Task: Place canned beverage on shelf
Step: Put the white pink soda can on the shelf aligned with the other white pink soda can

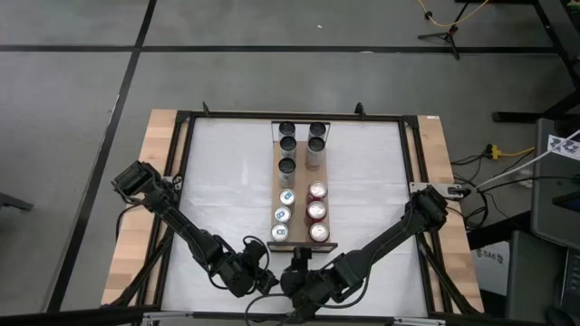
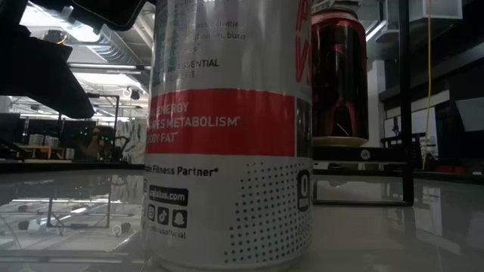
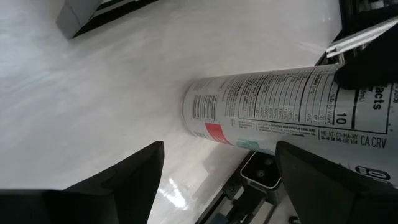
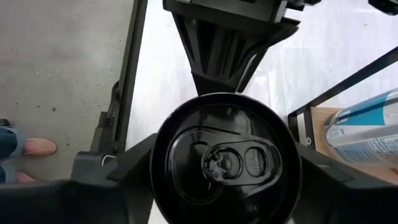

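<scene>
A white can (image 2: 227,151) with a red band and a black top (image 4: 224,162) stands upright on the white table near its near edge. My right gripper (image 4: 225,171) comes down over it, one finger on each side. In the high view that gripper (image 1: 299,273) hides the can. My left gripper (image 3: 221,177) stands open beside the can (image 3: 267,106), a little toward the table's left, and touches nothing. The shelf (image 1: 302,181), a light-brown plank, lies in the middle of the table with several cans standing on it. My right gripper pinches the can between its two fingers, on opposite sides of the wall just under the top rim (image 4: 155,171). The fingers (image 4: 134,168) slant down from the right side. The can stays upright with its bottom (image 2: 227,261) on the table.
Dark-topped cans (image 1: 288,145) fill the shelf's far end; silver-topped (image 1: 283,215) and red-topped cans (image 1: 316,210) fill its near end. Black frame rails (image 1: 186,163) border the table. A person's shoe (image 4: 34,147) shows on the floor beside it.
</scene>
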Tool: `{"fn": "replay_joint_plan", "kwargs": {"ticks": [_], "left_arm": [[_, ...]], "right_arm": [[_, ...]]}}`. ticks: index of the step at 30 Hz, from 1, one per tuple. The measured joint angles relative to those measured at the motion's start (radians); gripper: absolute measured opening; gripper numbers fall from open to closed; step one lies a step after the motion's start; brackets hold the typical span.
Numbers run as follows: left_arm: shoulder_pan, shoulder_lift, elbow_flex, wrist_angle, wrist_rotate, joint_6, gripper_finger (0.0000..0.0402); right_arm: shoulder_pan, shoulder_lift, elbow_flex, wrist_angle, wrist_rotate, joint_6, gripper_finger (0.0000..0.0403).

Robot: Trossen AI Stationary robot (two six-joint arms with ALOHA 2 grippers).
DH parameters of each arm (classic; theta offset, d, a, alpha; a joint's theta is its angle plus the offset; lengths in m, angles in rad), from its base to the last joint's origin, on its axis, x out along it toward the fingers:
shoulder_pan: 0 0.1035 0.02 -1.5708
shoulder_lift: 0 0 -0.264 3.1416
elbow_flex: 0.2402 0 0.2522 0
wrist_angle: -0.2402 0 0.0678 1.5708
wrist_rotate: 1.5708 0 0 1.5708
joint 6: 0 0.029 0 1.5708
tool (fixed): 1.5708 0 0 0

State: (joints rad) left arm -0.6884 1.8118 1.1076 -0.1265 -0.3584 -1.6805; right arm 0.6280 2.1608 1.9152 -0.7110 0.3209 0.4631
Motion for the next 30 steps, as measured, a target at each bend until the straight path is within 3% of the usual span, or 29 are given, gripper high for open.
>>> {"fn": "replay_joint_plan", "kwargs": {"ticks": [3, 13, 19, 30], "left_arm": [[0.000, 0.000, 0.000, 0.000, 0.000, 0.032, 0.0305], [-0.008, -0.009, 0.000, 0.006, 0.010, 0.072, 0.0305], [-0.016, -0.067, 0.000, -0.022, -0.001, 0.103, 0.0305], [-0.018, -0.216, 0.000, -0.049, -0.017, 0.300, 0.0305]], "right_arm": [[0.000, -0.001, 0.000, 0.001, -0.017, 0.002, 0.0240], [0.000, -0.046, 0.017, -0.018, -0.091, 0.029, 0.0239], [0.000, -0.047, 0.132, -0.116, -0.113, 0.026, 0.0243], [0.000, -0.047, 0.436, -0.376, -0.119, 0.028, 0.0246]]}}
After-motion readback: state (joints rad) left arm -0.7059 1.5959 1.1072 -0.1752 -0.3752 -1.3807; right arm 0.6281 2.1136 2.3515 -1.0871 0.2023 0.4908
